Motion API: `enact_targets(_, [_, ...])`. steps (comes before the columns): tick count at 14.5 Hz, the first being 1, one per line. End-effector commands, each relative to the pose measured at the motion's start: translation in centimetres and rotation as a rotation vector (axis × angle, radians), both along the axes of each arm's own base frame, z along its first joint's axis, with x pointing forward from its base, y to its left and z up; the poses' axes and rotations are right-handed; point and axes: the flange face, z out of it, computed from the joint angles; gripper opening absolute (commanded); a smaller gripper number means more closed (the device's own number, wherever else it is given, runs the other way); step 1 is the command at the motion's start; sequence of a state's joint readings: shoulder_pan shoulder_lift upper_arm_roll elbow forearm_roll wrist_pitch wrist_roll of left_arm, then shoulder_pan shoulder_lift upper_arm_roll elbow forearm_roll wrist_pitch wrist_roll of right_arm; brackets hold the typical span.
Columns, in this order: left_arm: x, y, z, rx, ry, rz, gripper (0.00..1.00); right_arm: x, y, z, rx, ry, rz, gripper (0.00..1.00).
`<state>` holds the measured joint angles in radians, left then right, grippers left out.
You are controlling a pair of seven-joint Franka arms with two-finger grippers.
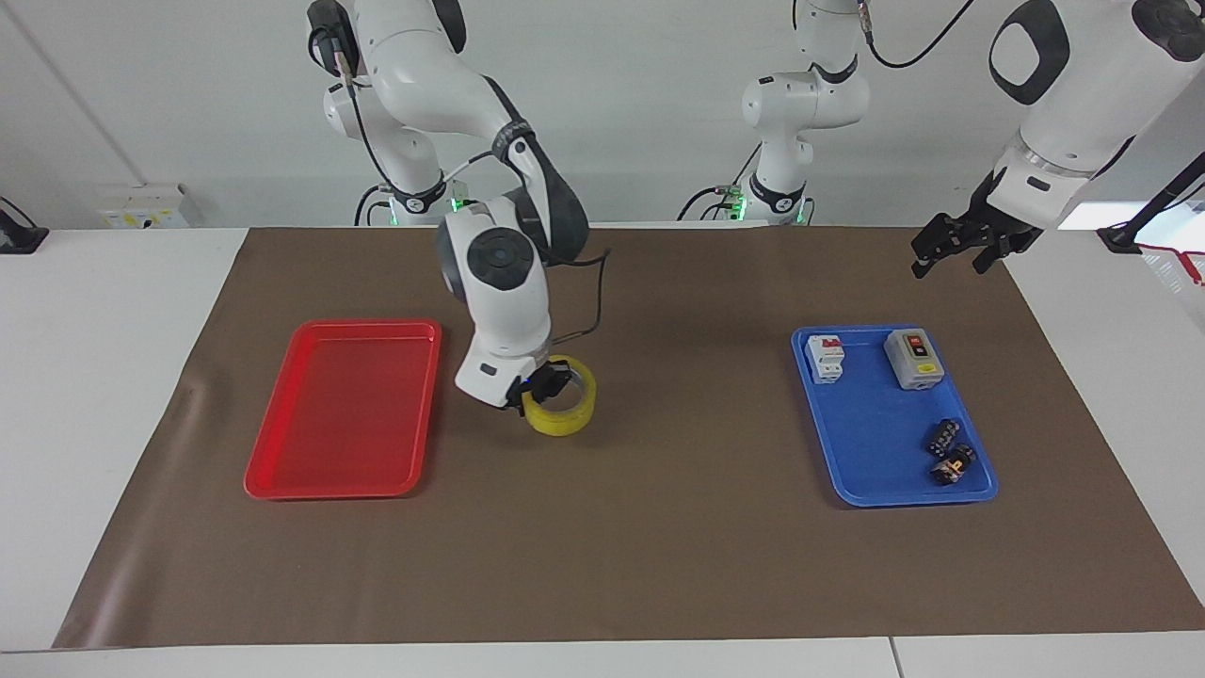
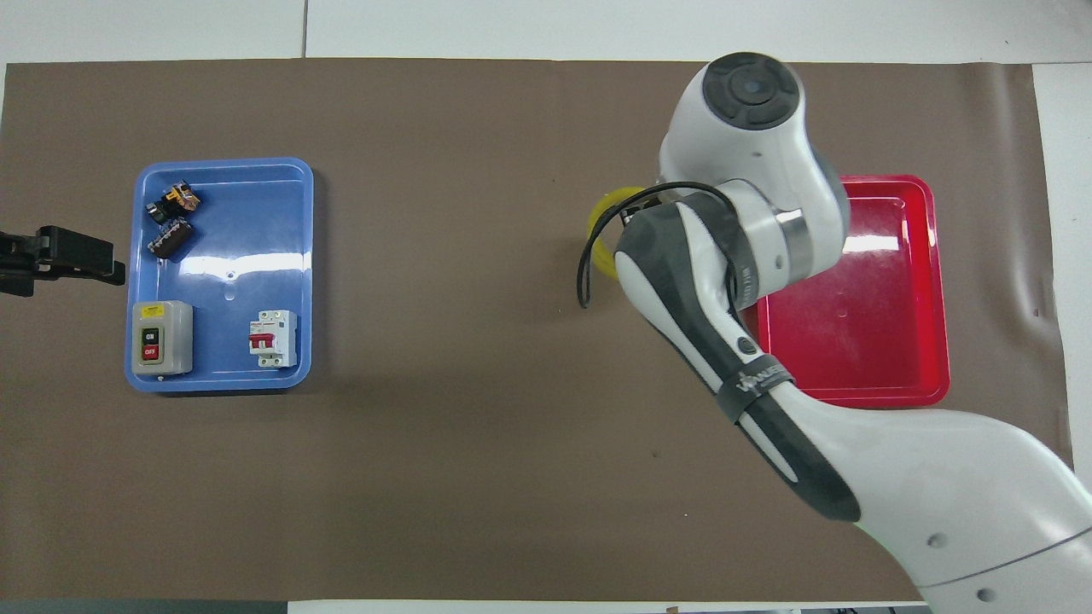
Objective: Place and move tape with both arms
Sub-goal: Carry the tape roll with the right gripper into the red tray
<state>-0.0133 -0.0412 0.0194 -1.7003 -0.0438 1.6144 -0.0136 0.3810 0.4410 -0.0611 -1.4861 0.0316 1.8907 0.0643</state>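
The tape (image 1: 563,411), a yellow ring, hangs tilted in my right gripper (image 1: 538,387), which is shut on its wall with one finger inside the ring. It is in the air over the brown mat, beside the red tray (image 1: 350,406). In the overhead view only a yellow edge of the tape (image 2: 602,232) shows past the right arm's wrist. My left gripper (image 1: 949,252) is open and empty, raised over the mat's edge at the left arm's end, where it waits; it also shows in the overhead view (image 2: 68,256).
A blue tray (image 1: 875,443) at the left arm's end holds a grey switch box (image 1: 913,359), a white breaker (image 1: 826,358) and two small dark parts (image 1: 949,452). My two white arms with green-lit bases (image 1: 772,202) stand at the robots' edge.
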Motion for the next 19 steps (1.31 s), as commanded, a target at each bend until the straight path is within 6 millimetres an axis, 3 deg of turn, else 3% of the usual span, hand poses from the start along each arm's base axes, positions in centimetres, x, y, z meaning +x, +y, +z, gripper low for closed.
enact_targets(1, [-0.9, -0.1, 0.2, 0.026, -0.008, -0.022, 1.00, 0.5, -8.5, 3.6, 0.012, 0.009, 0.071, 0.00])
enact_targets(4, [-0.9, -0.1, 0.2, 0.026, -0.008, -0.020, 1.00, 1.0, -16.4, 4.5, 0.019, 0.024, 0.112, 0.00])
enact_targets(8, [-0.9, -0.2, 0.2, 0.026, -0.007, -0.022, 1.00, -0.9, -23.7, 0.9, 0.029, 0.022, 0.156, 0.00])
enact_targets(12, [-0.9, -0.3, 0.3, 0.025, -0.010, -0.020, 1.00, -4.1, -26.4, -4.8, 0.015, -0.066, 0.169, 0.00])
enact_targets(19, [-0.9, -0.3, 0.3, 0.025, -0.005, -0.019, 1.00, -6.0, -28.3, -9.0, 0.010, -0.070, 0.167, 0.00])
